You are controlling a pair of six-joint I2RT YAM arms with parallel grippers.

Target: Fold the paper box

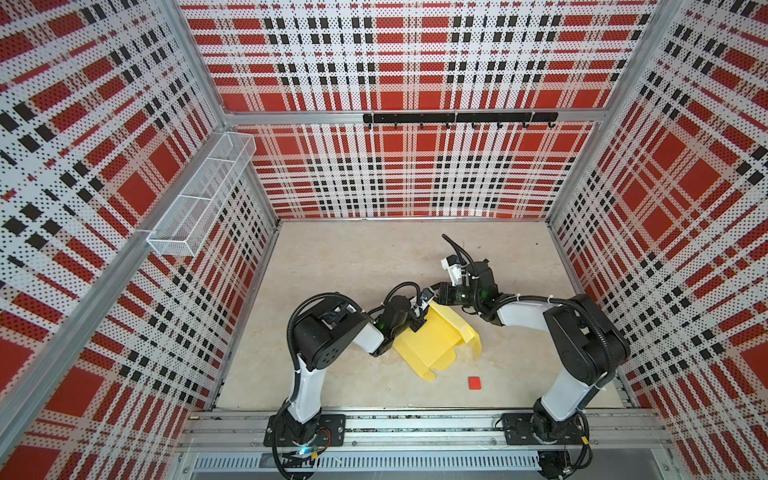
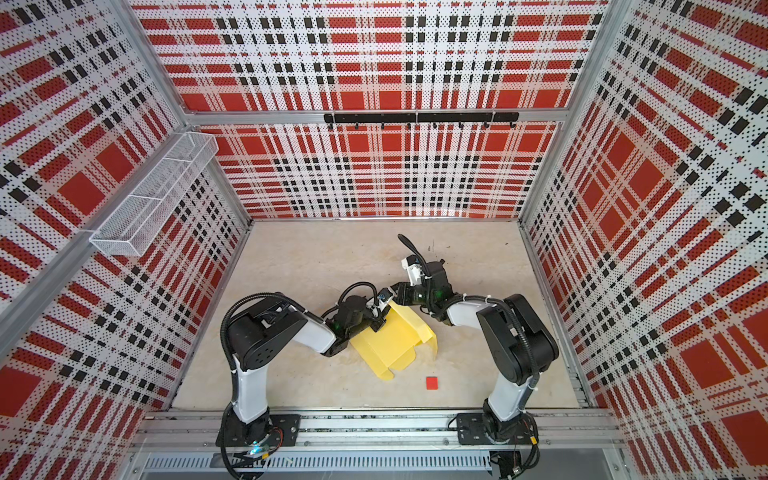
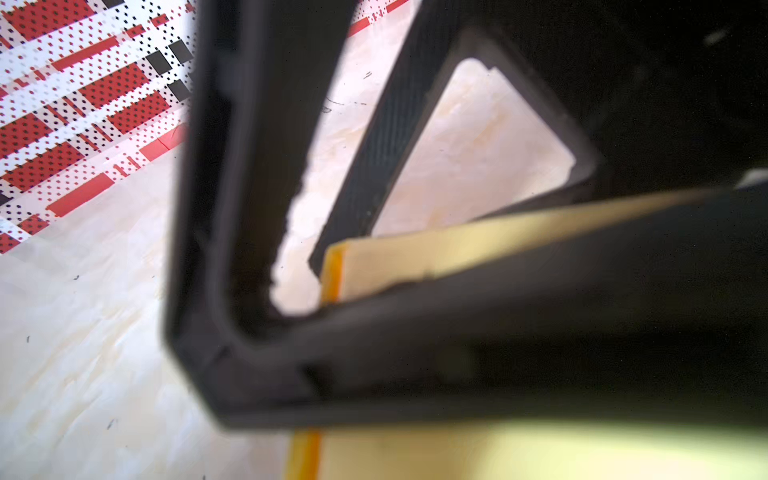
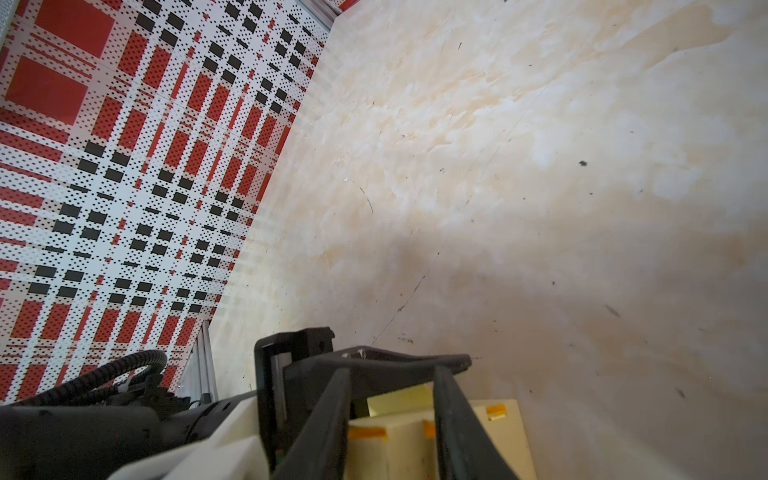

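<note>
The pale yellow paper box (image 1: 432, 349) (image 2: 386, 345) lies partly folded at mid-table, with one flap standing up on its right side. My left gripper (image 1: 419, 324) (image 2: 379, 323) sits on the box's far left edge. In the left wrist view the card (image 3: 498, 237) runs pinched along its dark finger. My right gripper (image 1: 435, 296) (image 2: 395, 291) reaches in from the right to the box's far corner, close to the left gripper. In the right wrist view its fingers (image 4: 332, 415) flank a folded-up corner of the box (image 4: 386, 449), which fills the gap between them.
A small red square (image 1: 474, 382) (image 2: 432, 382) lies on the table in front of the box, to its right. A white mesh basket (image 1: 199, 195) hangs on the left wall. A black hook rail (image 1: 457, 118) runs along the back wall. Plaid walls enclose the table.
</note>
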